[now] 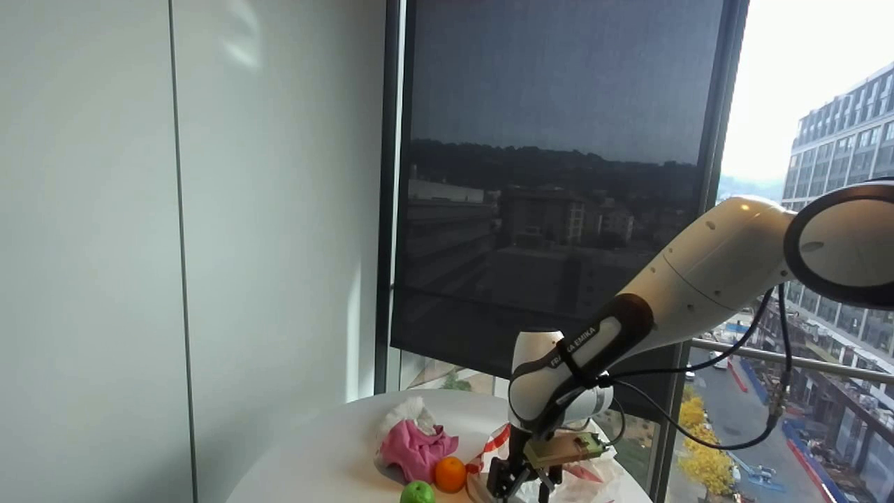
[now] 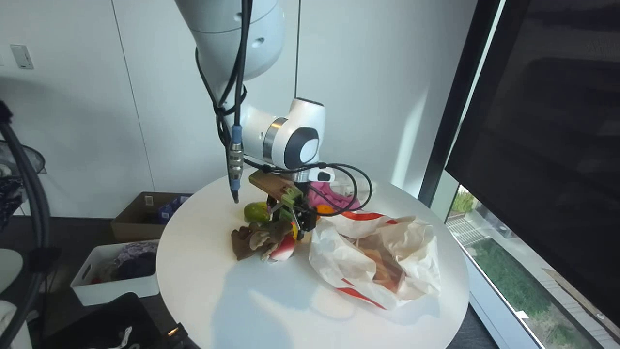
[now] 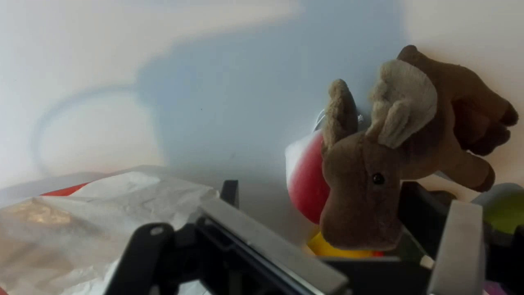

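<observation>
Plush moose (image 3: 423, 149) lies on the white table (image 2: 203, 276) near the wide-spread gripper (image 3: 320, 194)

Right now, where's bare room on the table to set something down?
In an exterior view, the table is bare in front of the plush animal and paper bag, to the picture's bottom, and between animal and picture-left rim. It's crowded around the open gripper: animal, bag, red-and-white object, pink cloth.
</observation>
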### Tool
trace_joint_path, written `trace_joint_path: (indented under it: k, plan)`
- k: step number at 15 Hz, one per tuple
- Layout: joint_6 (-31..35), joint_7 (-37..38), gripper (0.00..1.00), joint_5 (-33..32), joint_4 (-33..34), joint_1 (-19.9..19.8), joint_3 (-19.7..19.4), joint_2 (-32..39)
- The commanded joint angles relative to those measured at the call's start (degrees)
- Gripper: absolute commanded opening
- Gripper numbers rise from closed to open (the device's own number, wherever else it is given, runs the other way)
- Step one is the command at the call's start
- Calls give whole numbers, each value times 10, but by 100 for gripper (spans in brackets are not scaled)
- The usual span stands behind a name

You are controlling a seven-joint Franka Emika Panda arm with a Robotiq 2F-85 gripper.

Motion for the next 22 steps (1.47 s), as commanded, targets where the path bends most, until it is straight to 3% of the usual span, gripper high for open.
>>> trace_joint_path:
  k: [1, 5, 10, 15, 22]
  plan:
    - [-26, -9, 100, 68, 60, 3, 18, 29]
    - [-19, -15, 100, 88, 66, 13, 21, 43]
    - [4, -38, 100, 80, 21, 25, 28, 47]
    - [98, -143, 100, 84, -38, 16, 67, 30]
    - [240, -173, 100, 29, -105, 28, 61, 28]
